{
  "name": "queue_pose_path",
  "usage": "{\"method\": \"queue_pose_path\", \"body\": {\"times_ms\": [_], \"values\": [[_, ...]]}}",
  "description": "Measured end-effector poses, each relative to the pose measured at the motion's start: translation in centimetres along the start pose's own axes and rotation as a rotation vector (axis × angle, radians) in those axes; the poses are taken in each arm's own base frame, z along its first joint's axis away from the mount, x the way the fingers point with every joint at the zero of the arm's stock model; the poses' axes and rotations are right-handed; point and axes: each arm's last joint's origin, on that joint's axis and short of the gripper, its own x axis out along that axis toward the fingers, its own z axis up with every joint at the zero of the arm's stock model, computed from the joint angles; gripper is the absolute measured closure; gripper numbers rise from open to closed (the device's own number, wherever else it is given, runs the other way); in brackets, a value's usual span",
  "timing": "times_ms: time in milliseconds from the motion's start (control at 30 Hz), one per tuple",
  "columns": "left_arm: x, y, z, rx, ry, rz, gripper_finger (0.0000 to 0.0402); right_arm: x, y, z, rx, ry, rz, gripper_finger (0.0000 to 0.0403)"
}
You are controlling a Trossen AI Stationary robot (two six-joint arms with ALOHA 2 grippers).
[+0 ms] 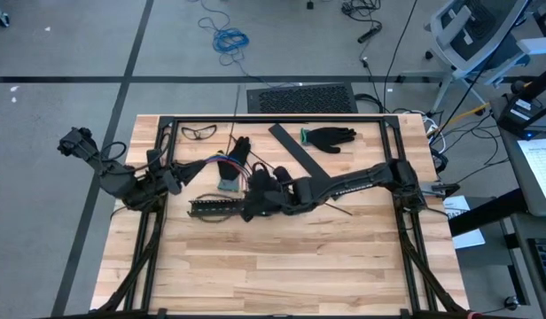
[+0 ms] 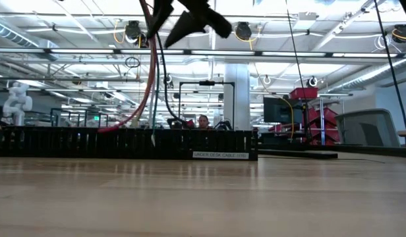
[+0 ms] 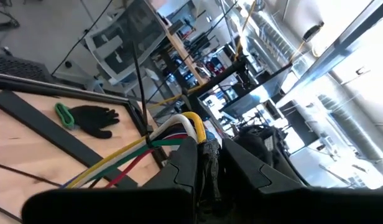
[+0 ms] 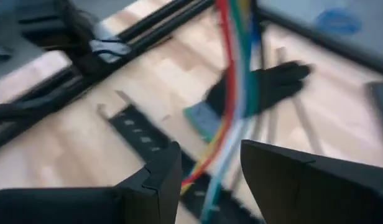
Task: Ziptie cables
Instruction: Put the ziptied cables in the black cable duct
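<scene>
**Cables strung between two tools above the slotted strip**

The black slotted strip (image 1: 222,207) is lying near the middle of the bench (image 1: 282,266), and whether any wire is sitting in its slots is impossible to tell from here.

The cables (image 1: 202,163) are hanging in the air over it, running from the left tool (image 1: 173,175) across to the right tool (image 1: 255,199).

The left wrist view is giving the best look: the left tool (image 3: 207,165) is pinching narrow on the cables (image 3: 179,130), yellow, white, green, red and blue fanning out from its tips. The right wrist view is showing the right tool (image 4: 210,168) standing part open with the coloured strands (image 4: 232,74) passing between its fingers (image 4: 163,171), though contact is unclear.

The low view is showing the strip's long side wall (image 2: 124,143), a white label and a red strand (image 2: 147,79) drooping toward it.

The high view is showing two black gloves (image 1: 331,137), one by the far edge, and safety glasses (image 1: 199,132).

The left arm is reaching in from the left edge, the right arm stretching low from the right edge.
</scene>
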Motion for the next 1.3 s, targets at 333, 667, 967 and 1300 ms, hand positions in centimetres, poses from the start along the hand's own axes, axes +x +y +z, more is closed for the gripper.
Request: {"method": "queue_pose_path", "body": {"times_ms": [333, 667, 967, 1300], "values": [[0.6, -0.2, -1.2, 0.055, 0.038, -0.012, 0.0352, 2.8, 0.4, 0.4, 0.102, -0.16, -0.052, 0.0247], [0.9, -0.2, -1.0, 0.026, 0.026, -0.014, 0.0352, 5.2, 0.3, -0.6, 0.049, -0.211, -0.152, 0.0247], [1.1, -0.3, -1.6, 0.026, 0.036, -0.012, 0.0352, 5.9, -1.2, 0.0, -0.029, -0.226, -0.263, 0.0247], [1.4, -0.3, -2.2, 0.112, 0.018, 0.021, 0.0352, 1.6, 1.1, -1.2, -0.132, -0.194, -0.169, 0.0247]]}}
